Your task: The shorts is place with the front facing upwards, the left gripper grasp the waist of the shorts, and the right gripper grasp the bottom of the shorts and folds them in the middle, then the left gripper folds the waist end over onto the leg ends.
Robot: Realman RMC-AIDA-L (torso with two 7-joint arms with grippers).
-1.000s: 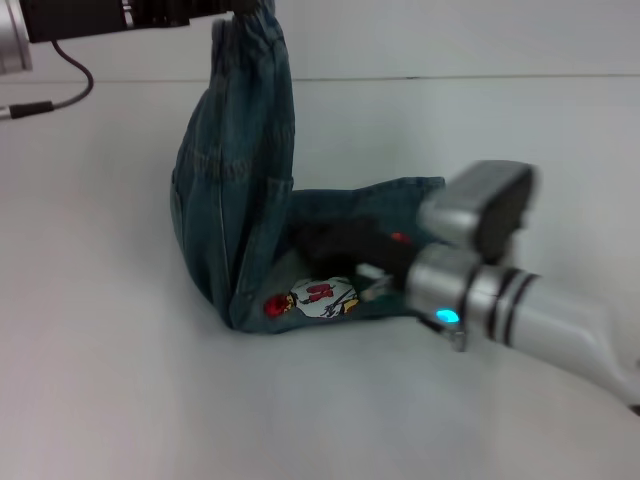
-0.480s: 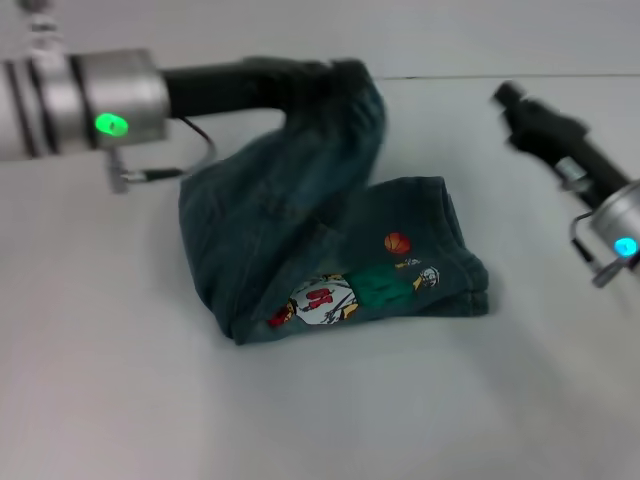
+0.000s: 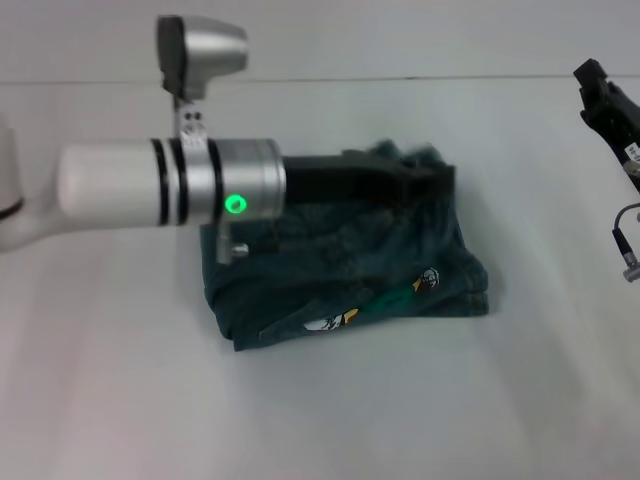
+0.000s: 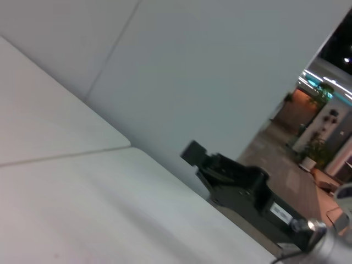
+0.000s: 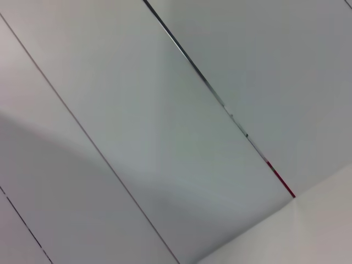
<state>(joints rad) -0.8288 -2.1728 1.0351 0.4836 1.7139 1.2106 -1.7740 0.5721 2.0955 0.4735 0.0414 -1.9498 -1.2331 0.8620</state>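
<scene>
The dark denim shorts (image 3: 400, 270) lie folded on the white table (image 3: 320, 420), the upper layer draped over the lower so that only a strip of the cartoon print (image 3: 335, 319) shows. My left arm reaches across from the left. Its gripper (image 3: 440, 180) is held raised at the far right end of the shorts, shut on the bunched waist edge (image 3: 400, 152). My right gripper (image 3: 603, 98) hangs raised at the right edge of the head view, away from the cloth, and also shows far off as the right gripper (image 4: 231, 181) in the left wrist view.
A plain wall (image 5: 165, 110) fills the right wrist view. A seam line (image 3: 450, 77) marks the table's far edge. Bare white table surrounds the shorts on every side.
The left gripper has carried the waist down and to the right, laying the upper layer flat over the leg ends and covering most of the print. The right gripper has drawn back farther right.
</scene>
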